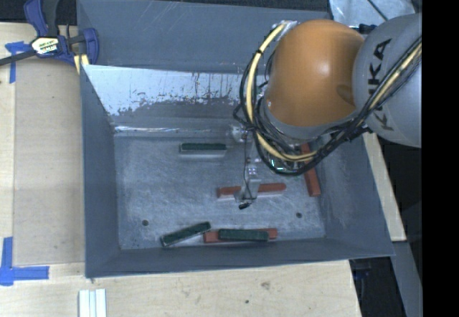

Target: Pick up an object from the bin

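Grasp step, I judge: claw (247, 199) low over the reddish-brown bar (271, 188) mid-bin (100, 165); spread or pinched, can't tell. Next: close, lift straight.

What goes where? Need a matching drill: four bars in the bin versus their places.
Things:
1. level dark green bar
2. long red-brown bar
3. short red-brown bar
4. tilted dark green bar

Places:
A. front left of the bin floor
B. mid-floor, directly under the gripper
C. near the back wall
D. right side, beside the arm's cables

Pairs: 1-C, 2-B, 3-D, 4-A
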Controlling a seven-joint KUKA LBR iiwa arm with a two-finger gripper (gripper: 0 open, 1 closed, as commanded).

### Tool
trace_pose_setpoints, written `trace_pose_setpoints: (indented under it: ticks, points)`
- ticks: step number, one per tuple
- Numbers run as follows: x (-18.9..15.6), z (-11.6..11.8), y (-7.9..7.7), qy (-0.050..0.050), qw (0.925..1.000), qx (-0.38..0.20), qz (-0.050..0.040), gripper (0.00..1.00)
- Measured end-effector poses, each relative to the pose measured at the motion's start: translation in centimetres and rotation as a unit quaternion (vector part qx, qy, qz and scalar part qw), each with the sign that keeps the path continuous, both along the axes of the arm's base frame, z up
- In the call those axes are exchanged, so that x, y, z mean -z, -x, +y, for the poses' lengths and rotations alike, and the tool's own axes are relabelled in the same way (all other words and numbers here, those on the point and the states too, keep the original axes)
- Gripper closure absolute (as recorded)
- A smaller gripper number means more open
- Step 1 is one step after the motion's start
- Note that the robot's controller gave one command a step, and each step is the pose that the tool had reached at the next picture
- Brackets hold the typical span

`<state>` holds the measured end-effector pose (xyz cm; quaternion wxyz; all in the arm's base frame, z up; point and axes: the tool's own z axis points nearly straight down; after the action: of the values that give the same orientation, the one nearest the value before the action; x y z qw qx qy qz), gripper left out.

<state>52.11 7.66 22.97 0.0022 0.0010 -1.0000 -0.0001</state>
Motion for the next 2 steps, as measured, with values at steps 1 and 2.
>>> trace_pose_setpoints:
  ticks: [1, 2]
  points:
    - [16.3, -5.3, -1.6, 0.001, 0.9956, 0.094, -0.0004, 0.0]
    - [12.8, -5.4, -1.1, 0.0, 0.9934, 0.114, -0.0053, 0.0]
